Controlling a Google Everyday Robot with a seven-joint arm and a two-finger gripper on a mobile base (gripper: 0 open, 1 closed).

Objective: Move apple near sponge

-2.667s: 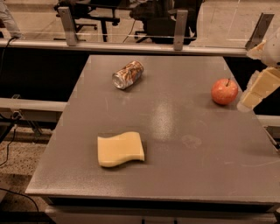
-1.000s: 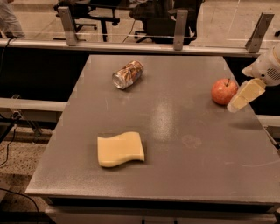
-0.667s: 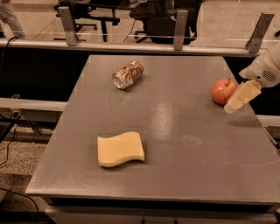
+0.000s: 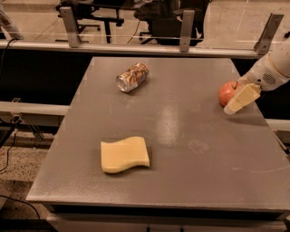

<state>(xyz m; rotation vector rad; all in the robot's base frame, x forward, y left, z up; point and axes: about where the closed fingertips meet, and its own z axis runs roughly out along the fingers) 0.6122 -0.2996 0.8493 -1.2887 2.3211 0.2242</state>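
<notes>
1. Nearest item: one sponge [image 4: 124,155], pale yellow, flat, with wavy edges. It lies on the grey surface [image 4: 190,149] in the near-left part, well apart from everything else. No print seen on it.
2. Floor, left of the surface: dark cables [image 4: 9,136] trail over speckled flooring. Count not determinable.
3. Mid-depth, right edge: one apple [image 4: 227,93], red-orange, resting on the surface close to the right rim. It is well apart from the sponge, across the surface on a diagonal.
4. Gripper [image 4: 240,99]: cream and blocky, reaching in from the right on a white arm [image 4: 272,70]. It sits low, just beside the apple on the apple's right and partly in front of it. Contact or a small gap: cannot tell. The gripper is spread, not pressed together or pinching the apple.
5. Farther, left of centre: one metal can [image 4: 132,77], lying on its side with its open end toward the near left. The label is a mottled brown and silver pattern; no brand or lettering is readable.
6. Beyond the far edge: a horizontal rail [image 4: 136,47] carrying three upright metal brackets [image 4: 186,29].
7. Farthest: dark office chairs [image 4: 104,13] on a pale floor; number unclear.
8. Readable writing anywhere: none made out.
</notes>
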